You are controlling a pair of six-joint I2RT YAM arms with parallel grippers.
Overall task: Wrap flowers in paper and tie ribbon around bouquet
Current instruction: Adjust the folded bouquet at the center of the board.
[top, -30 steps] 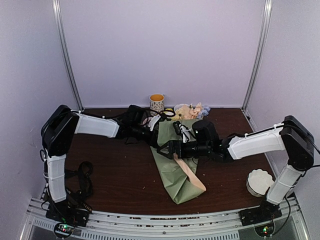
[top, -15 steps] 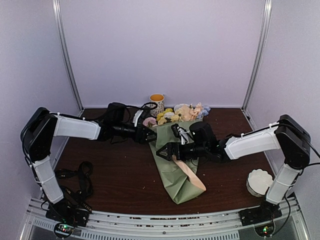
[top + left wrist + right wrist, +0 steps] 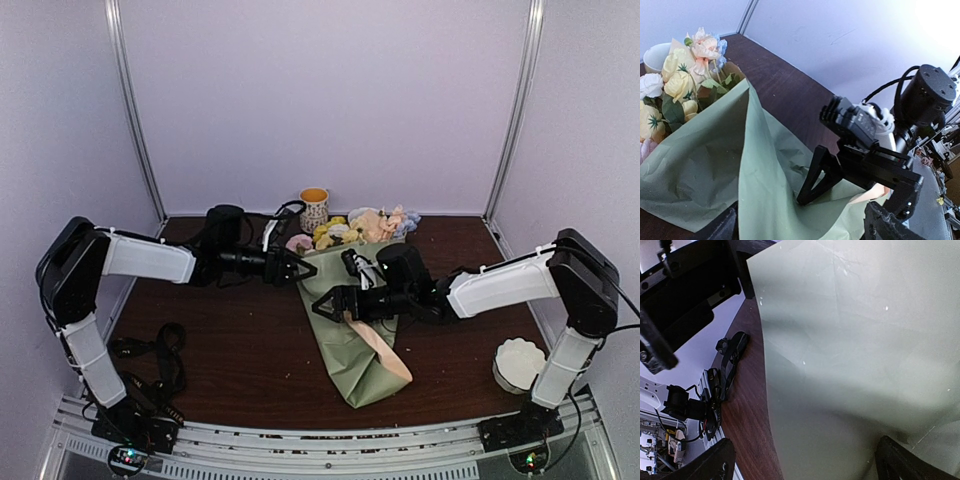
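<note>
Sage-green paper [image 3: 850,340] fills the gap between the spread fingers of my right hand [image 3: 322,303], which grips nothing. It sits low over the folded sheet with one fingertip seemingly down on the crease, I judge to pin the fold so it cannot spring open. My left hand [image 3: 303,268], also spread and empty, points at the sheet's upper left edge just beside the flowers [image 3: 365,225], placed to catch the loose flap and bring it across. The flower heads stick out of the paper's far end near a mug [image 3: 314,208]; the stems are hidden inside. The wrap runs toward me down the table [image 3: 240,340], peach showing at one fold. What I take for the ribbon [image 3: 168,352] lies well apart at the near left, so tying is not yet begun.
</note>
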